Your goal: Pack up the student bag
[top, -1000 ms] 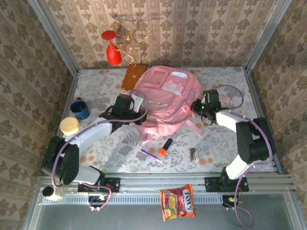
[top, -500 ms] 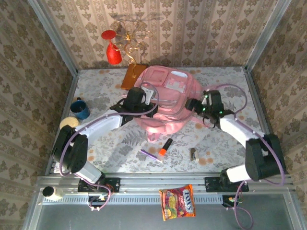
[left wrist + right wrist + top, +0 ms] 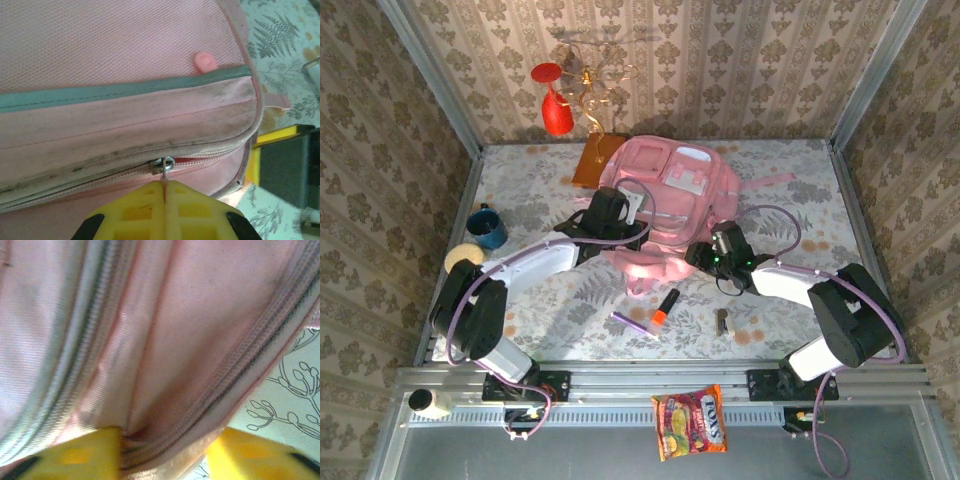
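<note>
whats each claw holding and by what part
The left claw pinches the zipper pull of the bag. The right claw straddles a fold of the bag; whether it grips cannot be told.

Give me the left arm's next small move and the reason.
Probably draw the zipper pull slowly along the backpack, which looks mostly zipped. The left end effector is shut on that pull, and the right end effector straddles a fold of the fabric, seemingly to brace it.
</note>
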`<state>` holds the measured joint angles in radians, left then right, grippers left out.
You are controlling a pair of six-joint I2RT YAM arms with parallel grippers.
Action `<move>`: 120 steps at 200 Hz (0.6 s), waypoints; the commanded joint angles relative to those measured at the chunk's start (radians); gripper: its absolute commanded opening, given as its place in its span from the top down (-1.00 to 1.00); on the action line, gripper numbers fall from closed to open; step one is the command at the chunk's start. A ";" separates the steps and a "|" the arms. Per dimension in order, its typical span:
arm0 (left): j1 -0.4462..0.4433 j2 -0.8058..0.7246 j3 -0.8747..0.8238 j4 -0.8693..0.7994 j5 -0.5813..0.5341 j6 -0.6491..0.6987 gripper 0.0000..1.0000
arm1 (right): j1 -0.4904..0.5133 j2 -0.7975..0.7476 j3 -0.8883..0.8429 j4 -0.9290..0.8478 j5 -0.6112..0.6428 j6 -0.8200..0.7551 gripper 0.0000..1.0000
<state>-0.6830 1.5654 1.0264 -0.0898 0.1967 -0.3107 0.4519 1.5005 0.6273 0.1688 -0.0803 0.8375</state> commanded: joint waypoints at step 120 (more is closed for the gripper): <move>0.114 0.002 -0.016 -0.082 -0.099 0.236 1.00 | -0.363 0.008 0.126 -0.142 -0.062 -0.243 1.00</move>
<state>-0.5823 1.5650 0.9962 -0.1757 0.0429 -0.0772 0.1719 1.4239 0.6621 0.0643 -0.1276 0.6800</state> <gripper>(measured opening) 0.045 0.068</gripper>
